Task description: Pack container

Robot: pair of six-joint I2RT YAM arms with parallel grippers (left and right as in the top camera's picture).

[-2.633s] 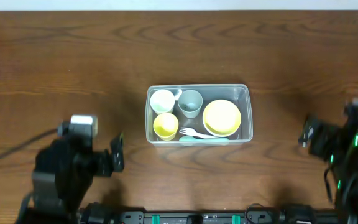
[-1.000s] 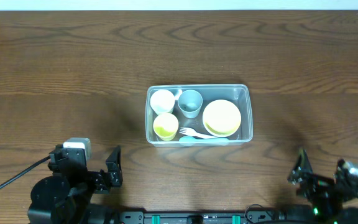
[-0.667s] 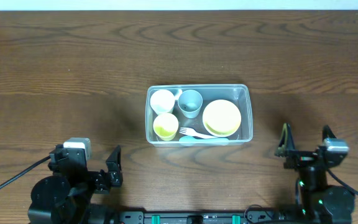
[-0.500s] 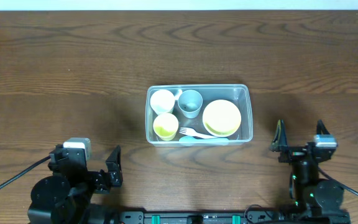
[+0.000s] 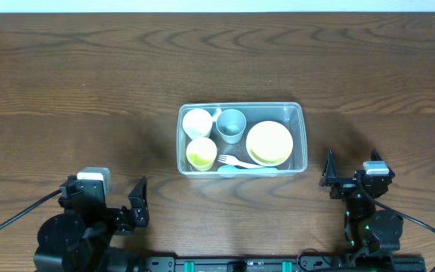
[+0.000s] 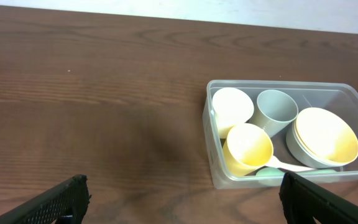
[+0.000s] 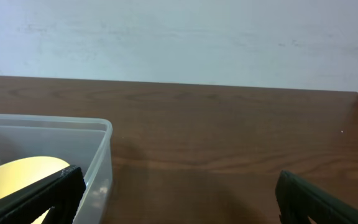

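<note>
A: Your left gripper (image 6: 182,204), how does it stand?
B: Spread wide. Your two black fingers (image 6: 64,198) sit in the bottom corners of the left wrist view, with nothing held between them. From overhead it's at the near left edge, high above the table, well apart from the container (image 5: 240,105).
A: And your right gripper (image 7: 179,200)?
B: Also spread wide, nothing held. Its tips show at the bottom corners of the right wrist view. Overhead puts it at the front right, near the container's near right corner but not touching it.
A: Where's the container?
B: Middle of the table, sitting flat, long side running left to right. In your left wrist view it's ahead and to the right. In your right wrist view only one end shows at the left edge, a clear wall with a yellow curve behind it.
A: What's in it?
B: White cup (image 5: 197,122) at the far left, grey-blue cup (image 5: 231,125) just right of it, yellow cup (image 5: 201,153) in the near left corner, all mouths up. Yellow bowls (image 5: 269,142) fill the right half, stacked; the left wrist view shows at least two rims. A white fork (image 5: 238,161) lies along the near wall, tines next to the yellow cup. There's a pale green piece (image 5: 249,169) beside it; can't tell what that is.
A: Anything else?
B: A black cable (image 5: 10,217) trails off at the near left, another at the near right. White wall (image 7: 166,37) behind the table.
</note>
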